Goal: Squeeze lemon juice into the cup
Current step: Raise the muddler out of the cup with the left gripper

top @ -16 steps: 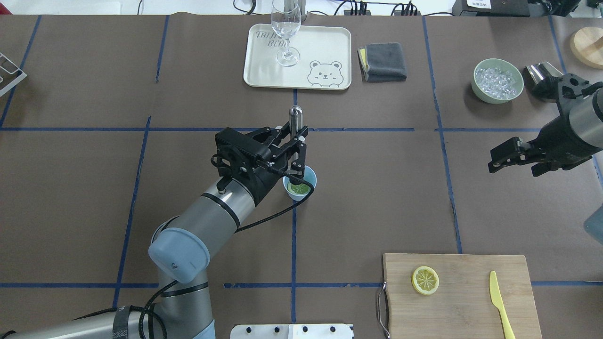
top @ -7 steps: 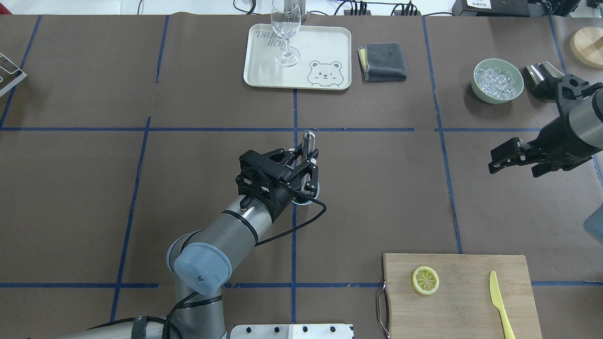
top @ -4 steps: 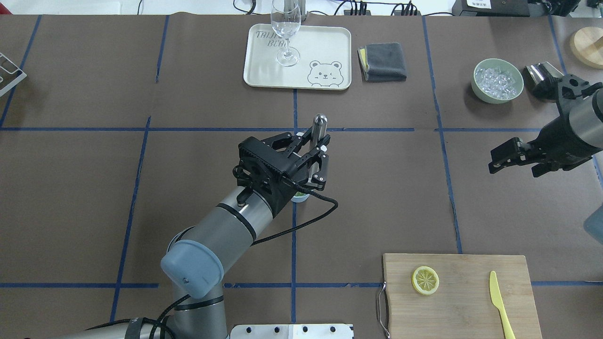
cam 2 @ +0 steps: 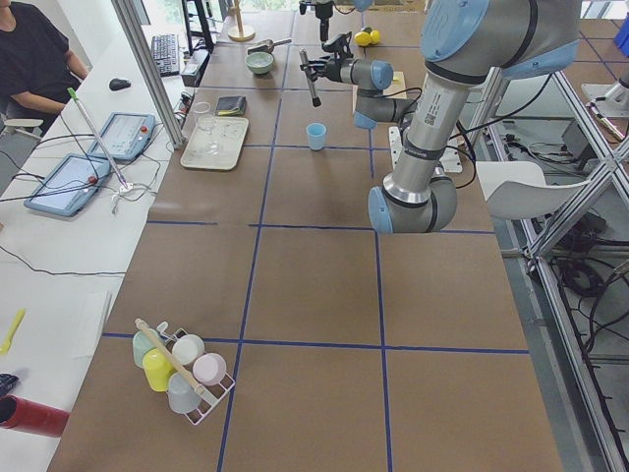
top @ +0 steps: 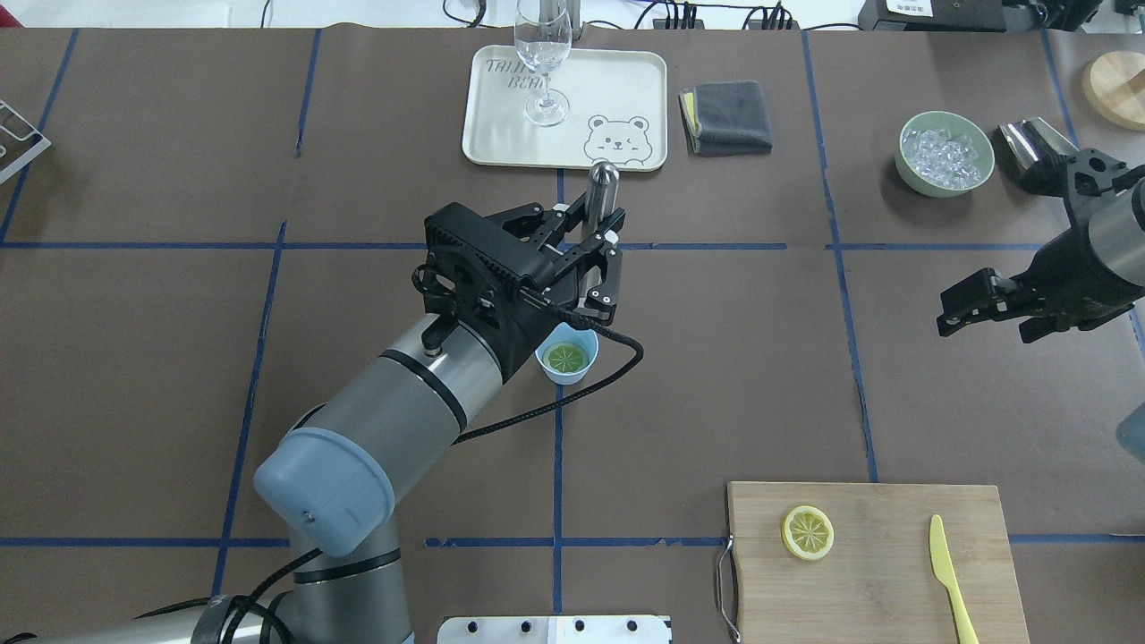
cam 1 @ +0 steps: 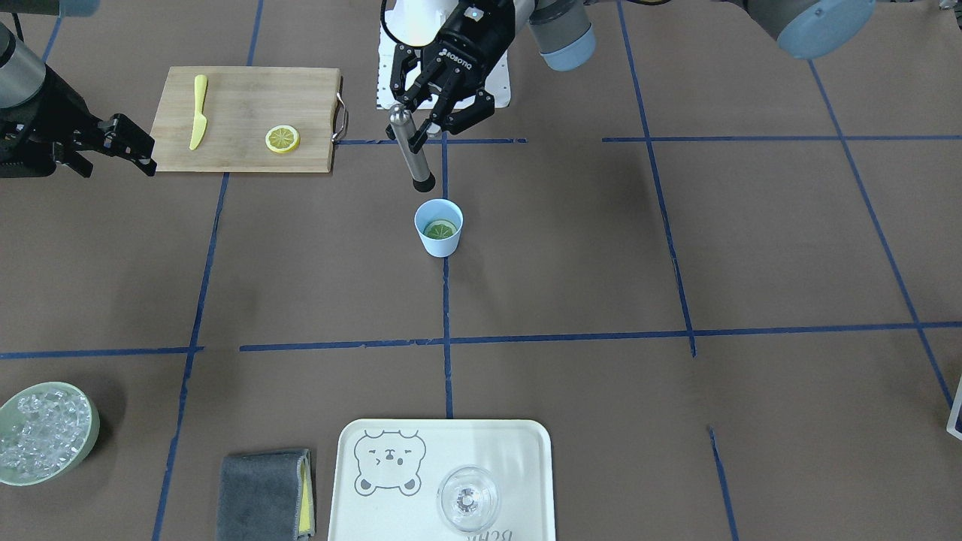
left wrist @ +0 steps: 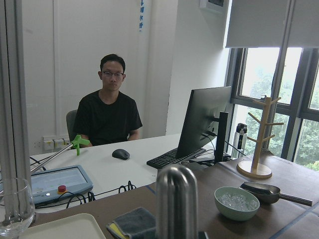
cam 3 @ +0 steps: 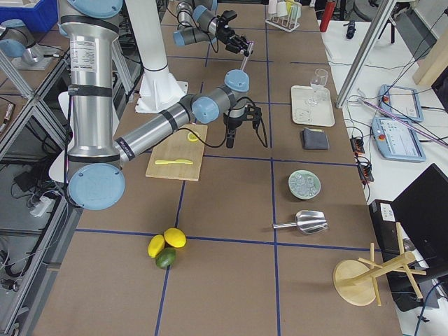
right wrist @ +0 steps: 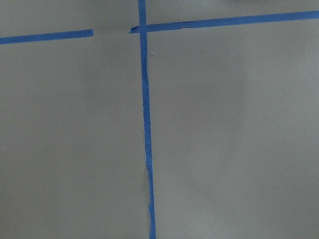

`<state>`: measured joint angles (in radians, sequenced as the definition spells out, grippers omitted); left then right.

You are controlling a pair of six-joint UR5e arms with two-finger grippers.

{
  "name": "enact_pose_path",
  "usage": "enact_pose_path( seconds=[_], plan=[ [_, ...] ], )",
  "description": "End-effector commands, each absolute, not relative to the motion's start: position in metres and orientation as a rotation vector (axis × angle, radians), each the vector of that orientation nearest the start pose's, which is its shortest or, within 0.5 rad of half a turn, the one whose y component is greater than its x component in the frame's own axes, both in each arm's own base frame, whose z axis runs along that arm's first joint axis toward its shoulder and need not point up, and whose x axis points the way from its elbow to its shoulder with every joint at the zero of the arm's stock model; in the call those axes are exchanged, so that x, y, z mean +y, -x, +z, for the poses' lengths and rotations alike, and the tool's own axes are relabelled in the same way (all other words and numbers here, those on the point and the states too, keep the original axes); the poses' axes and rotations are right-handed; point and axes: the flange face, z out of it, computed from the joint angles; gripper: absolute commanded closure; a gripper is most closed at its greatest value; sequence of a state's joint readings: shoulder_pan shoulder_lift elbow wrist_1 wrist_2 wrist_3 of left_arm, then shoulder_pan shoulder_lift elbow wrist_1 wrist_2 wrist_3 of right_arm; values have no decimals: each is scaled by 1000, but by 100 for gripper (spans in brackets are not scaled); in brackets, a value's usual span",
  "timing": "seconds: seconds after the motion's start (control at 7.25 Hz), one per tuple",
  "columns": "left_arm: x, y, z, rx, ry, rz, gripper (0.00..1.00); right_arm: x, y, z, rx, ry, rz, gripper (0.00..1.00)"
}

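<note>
A moment ago my left tool (top: 595, 255) sat right over the cup (cam 1: 438, 246) and hid it, with the steel muddler (cam 1: 412, 150) it grips pointed down into the mouth. Now the arm has pulled up and back, the muddler's black tip hangs clear above the rim, and the cup is in plain sight again, upright on the tabletop on a tape line. The lemon (cam 1: 440, 229) lies flat in its bottom. I read that as one press finished; whether it needs another I can't judge from here. The left tool is clamped on the muddler's upper shaft. My right tool (top: 984, 317) hovers well off to the side, fingers spread and empty. The second slice (top: 808, 532) and the yellow knife (top: 948, 572) lie on the cutting board (top: 894, 590), far from the cup. Nothing sits between muddler and cup, but the wrist cable (top: 617, 358) loops high up by the gripper, and I'd watch that it doesn't snag.
</note>
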<state>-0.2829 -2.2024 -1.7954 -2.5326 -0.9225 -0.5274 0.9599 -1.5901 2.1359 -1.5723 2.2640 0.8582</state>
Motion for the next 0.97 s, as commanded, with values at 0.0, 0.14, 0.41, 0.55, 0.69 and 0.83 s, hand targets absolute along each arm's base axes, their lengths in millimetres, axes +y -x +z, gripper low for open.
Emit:
enact_pose_path(
  seconds=[0.0,0.14,0.41,0.55,0.69,0.83],
  plan=[
    [-362,-487,120,970,-1290,62,100,-411,203,403,-840,71,47,0],
    [-398,-462,142,945,-1186,109,100,-411,203,404,-839,73,48,0],
    [-454,-398,180,1121,-846,38,100,-410,203,403,-843,73,47,0],
    [-450,-386,235,1144,-645,84,100,-410,202,405,-841,77,48,0],
    [-454,-363,277,1102,-556,61,100,-409,196,410,-836,77,53,0],
    [-458,-340,301,1039,-423,23,100,-411,189,413,-833,67,48,0]
  ],
)
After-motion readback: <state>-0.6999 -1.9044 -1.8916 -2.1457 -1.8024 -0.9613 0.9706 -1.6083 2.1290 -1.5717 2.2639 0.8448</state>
